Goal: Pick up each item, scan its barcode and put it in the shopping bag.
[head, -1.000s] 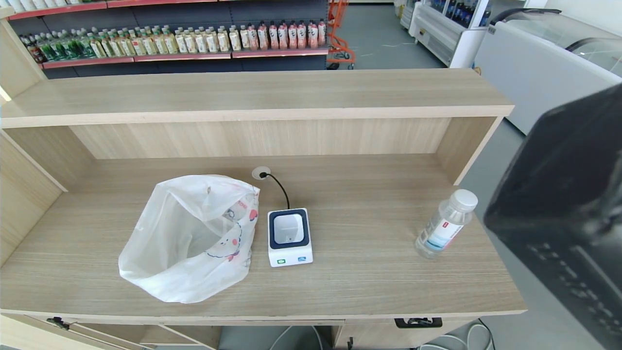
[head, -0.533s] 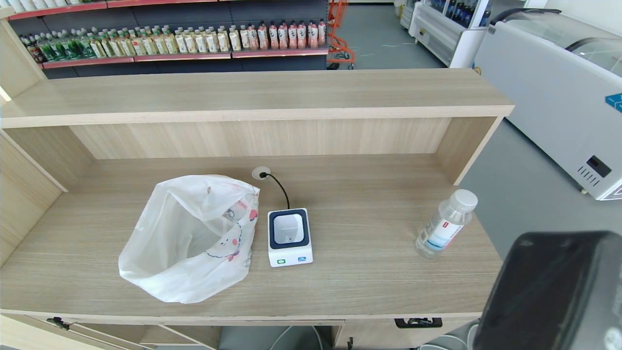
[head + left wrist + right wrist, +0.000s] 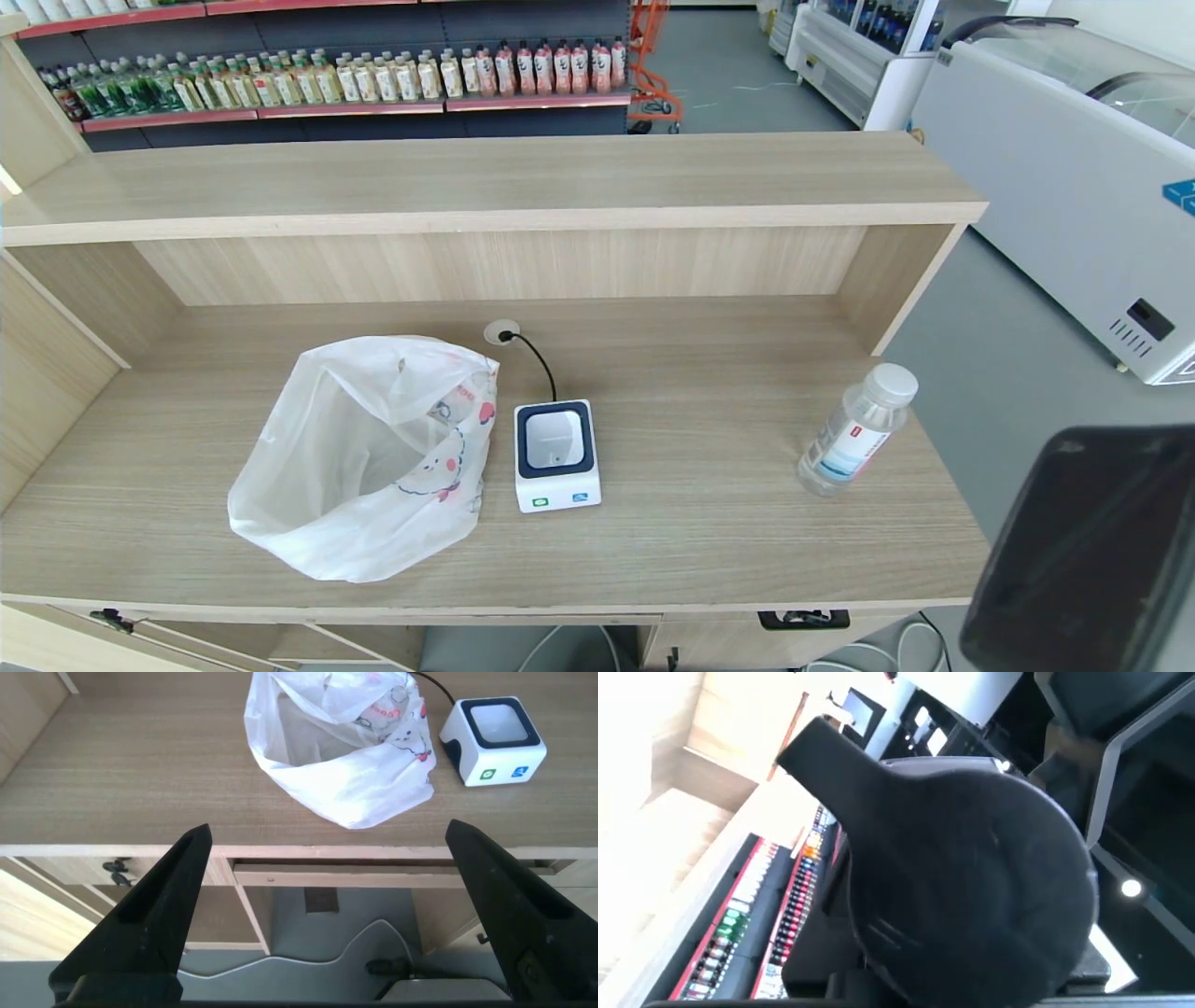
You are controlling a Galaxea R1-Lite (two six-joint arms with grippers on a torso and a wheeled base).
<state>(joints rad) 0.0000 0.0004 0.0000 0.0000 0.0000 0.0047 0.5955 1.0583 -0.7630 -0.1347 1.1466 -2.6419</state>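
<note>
A clear water bottle (image 3: 854, 431) with a white cap stands upright near the counter's right end. The white shopping bag (image 3: 359, 457) lies open at the left, not quite touching the white barcode scanner (image 3: 555, 455) beside it. In the left wrist view my left gripper (image 3: 332, 915) is open and empty, held off the counter's front edge, with the bag (image 3: 341, 747) and scanner (image 3: 492, 739) beyond it. A black part of my right arm (image 3: 1092, 551) sits low at the right, past the counter's end and apart from the bottle. In the right wrist view a dark rounded body (image 3: 962, 877) blocks most of the picture.
The wooden counter (image 3: 700, 523) has a raised back ledge (image 3: 485, 187) and side walls. The scanner's cable (image 3: 540, 359) runs to a hole in the counter. Store shelves of drinks (image 3: 327, 79) and freezers (image 3: 1055, 140) stand behind.
The black bulk of my right arm has dropped from the upper right to the lower right corner of the head view. Bottle, bag and scanner have not moved.
</note>
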